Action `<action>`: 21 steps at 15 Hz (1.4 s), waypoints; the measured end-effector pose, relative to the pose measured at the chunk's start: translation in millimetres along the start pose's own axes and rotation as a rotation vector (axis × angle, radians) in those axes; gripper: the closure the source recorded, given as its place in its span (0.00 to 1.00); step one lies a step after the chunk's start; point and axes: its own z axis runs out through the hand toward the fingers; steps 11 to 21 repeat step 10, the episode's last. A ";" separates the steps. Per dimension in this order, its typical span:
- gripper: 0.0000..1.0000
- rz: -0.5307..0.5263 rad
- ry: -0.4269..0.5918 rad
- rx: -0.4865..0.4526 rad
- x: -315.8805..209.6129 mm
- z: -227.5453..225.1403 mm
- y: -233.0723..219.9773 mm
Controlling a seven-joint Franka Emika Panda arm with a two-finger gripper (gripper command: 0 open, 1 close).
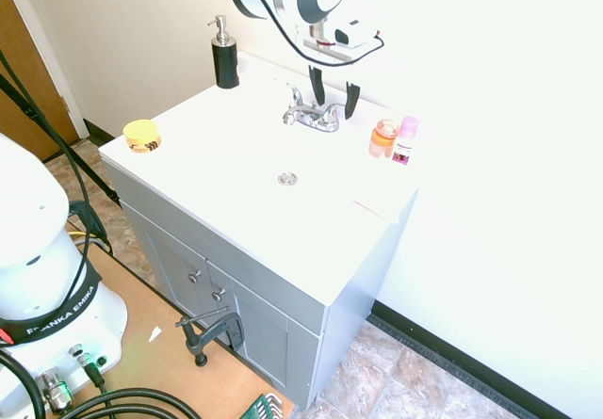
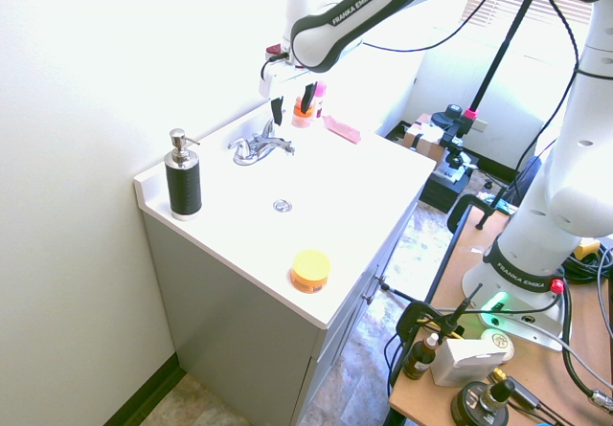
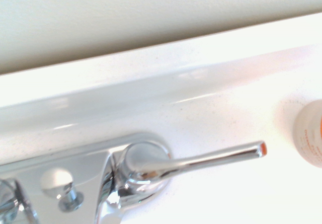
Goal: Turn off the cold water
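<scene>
The chrome two-lever faucet (image 1: 311, 115) stands at the back of the white sink top (image 1: 217, 155). No stream of cold water shows from its spout. The cold tap is the right-hand lever (image 1: 332, 110), close up in the wrist view as a shiny lever (image 3: 211, 158) lying level and pointing toward the orange bottle (image 3: 309, 133). My gripper (image 1: 334, 96) hangs open just above and behind that lever, its dark fingers apart with nothing between them. From the other side the gripper (image 2: 292, 103) is above the faucet (image 2: 259, 146) and not touching it.
A black soap dispenser (image 1: 224, 54) stands at the back left corner. An orange bottle (image 1: 383, 138) and a pink-capped one (image 1: 406, 140) sit right of the faucet. A yellow tin (image 1: 142, 136) lies near the front left edge. The drain (image 1: 287, 179) is mid-basin. The wall is close behind.
</scene>
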 end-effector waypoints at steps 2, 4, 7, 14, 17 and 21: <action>0.00 -0.016 -0.015 0.016 -18.0 -14.2 2.6; 0.00 -0.040 -0.029 0.022 -39.5 -21.5 5.9; 0.00 -0.067 -0.043 0.024 -63.8 -28.5 14.0; 0.00 -0.083 -0.055 0.027 -84.4 -34.6 21.9; 0.00 -0.083 -0.055 0.027 -84.4 -34.6 21.9; 0.00 -0.083 -0.055 0.027 -84.4 -34.6 21.9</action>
